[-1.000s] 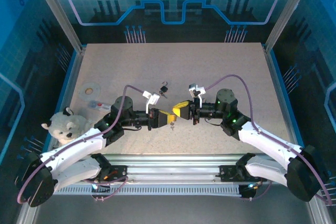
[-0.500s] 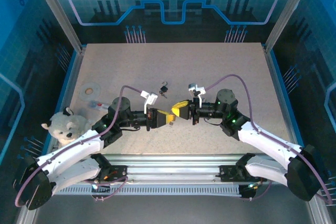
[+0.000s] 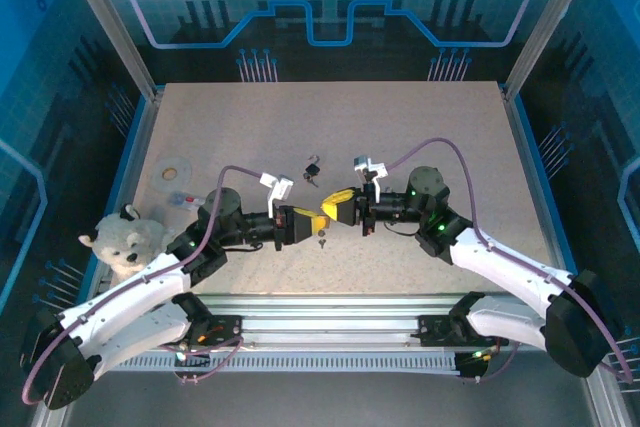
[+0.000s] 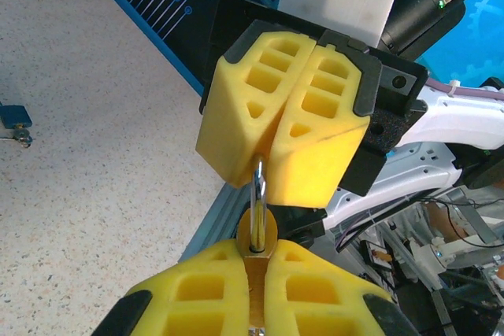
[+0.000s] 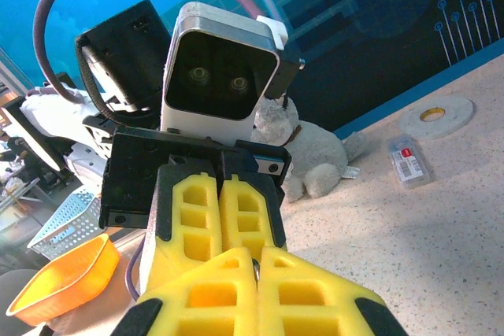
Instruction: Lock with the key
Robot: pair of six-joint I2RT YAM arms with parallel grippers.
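Your two grippers have stayed close together over the last second. In the top view the gap between the left gripper (image 3: 305,224) and the right gripper (image 3: 332,211) has stayed at almost nothing. The pair has also drifted a little toward the left edge of the bench (image 3: 440,127).

The small brass padlock with a silver shackle (image 4: 256,230) is held in the air between them. It sits above the middle of the bench, nearer the near edge than the far one. Your left gripper is clamped narrow on the brass body. Your right gripper is pinched tight on the top of the shackle, its yellow foam pads (image 4: 244,108) meeting with no gap.

Only a short run of shackle shows between the two sets of pads, so I judge you are pressing it home into the body. Whether it has seated I cannot tell.

A small dark piece (image 3: 321,240) dangles just under the lock in the top view. It is likely the key, though too small to be sure. If it is, turning it is the step not yet done.

A second, small blue padlock (image 4: 14,118) lies on the bench toward the far edge, well apart from the held one, so leave it be.
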